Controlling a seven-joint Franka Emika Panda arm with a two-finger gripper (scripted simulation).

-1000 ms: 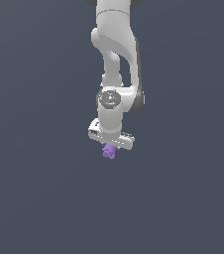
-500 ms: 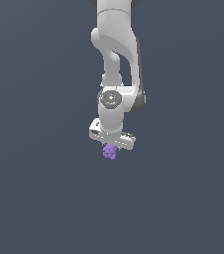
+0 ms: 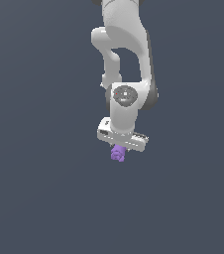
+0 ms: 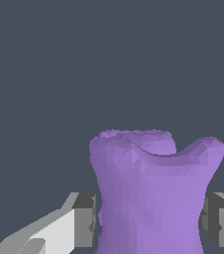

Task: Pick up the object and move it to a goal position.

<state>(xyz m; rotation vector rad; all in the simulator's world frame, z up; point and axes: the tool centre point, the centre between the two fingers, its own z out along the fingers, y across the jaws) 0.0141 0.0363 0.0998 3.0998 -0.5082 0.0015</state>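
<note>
The object, a tiny purple lumpy figurine point(image 3: 117, 154), sits right under the white gripper point(image 3: 119, 150) in the exterior view, much narrower than the gripper's bar. In the wrist view the figurine point(image 4: 151, 193) fills the space between the two fingers point(image 4: 82, 221), which press against its sides. The gripper is shut on the figurine. The arm hangs down from the top of the exterior view, wrist pointing down. The fingertips are hidden behind the figurine in the exterior view.
A plain dark grey-blue surface point(image 3: 44, 198) lies all around. No other objects, edges or markers show in either view.
The arm, gripper and figurine have shifted clearly to the right, the figurine staying between the fingers. No clear change otherwise.
</note>
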